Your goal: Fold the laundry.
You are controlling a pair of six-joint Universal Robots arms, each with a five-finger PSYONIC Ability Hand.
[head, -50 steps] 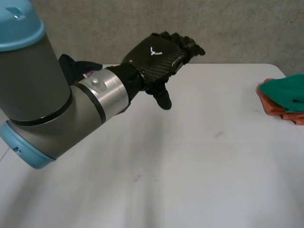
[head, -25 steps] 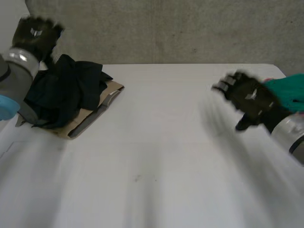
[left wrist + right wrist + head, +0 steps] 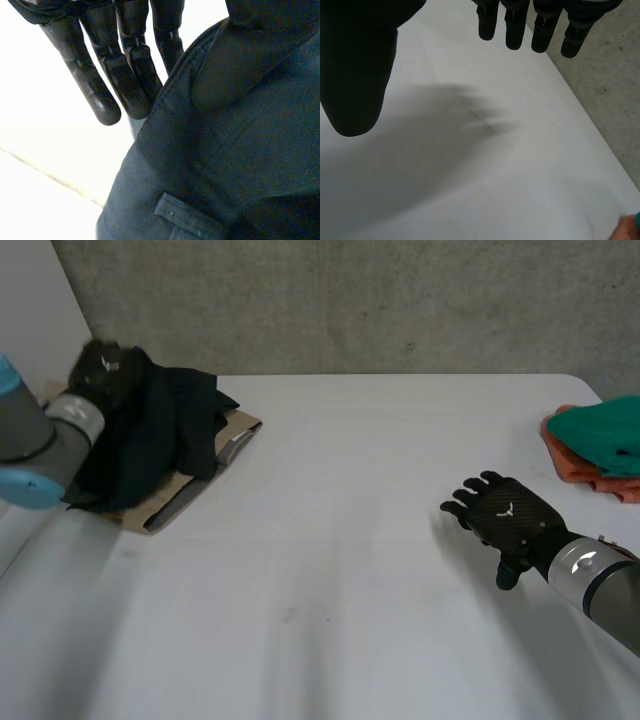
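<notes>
The left robot hand (image 3: 103,375) is at the far left side of the white worktop (image 3: 340,540). It is moving fast at the left side of a heap of dark blue clothes (image 3: 165,430). In the left wrist view its fingers (image 3: 102,80) are straight, not curled. They lie right at the edge of the dark cloth, and it has no hold on the cloth that I can see. A small belt loop (image 3: 182,215) is sewn on the cloth near that edge.

Under the dark heap lies a tan piece of cardboard (image 3: 235,432), flat on the worktop. It sticks out on the side near the middle of the worktop.

The right robot hand (image 3: 505,520) is low over the right side of the worktop, well apart from the dark heap. Its fingers are spread and loose, and it holds nothing. In the right wrist view there is just bare worktop under its palm. On the back of this hand is a small white mark (image 3: 507,510), too small to read.

At the far right edge of the worktop a green cloth (image 3: 600,430) lies on top of an orange cloth (image 3: 572,465). They are near the right robot hand but do not touch it.

A grey wall (image 3: 400,310) stands behind the worktop.
</notes>
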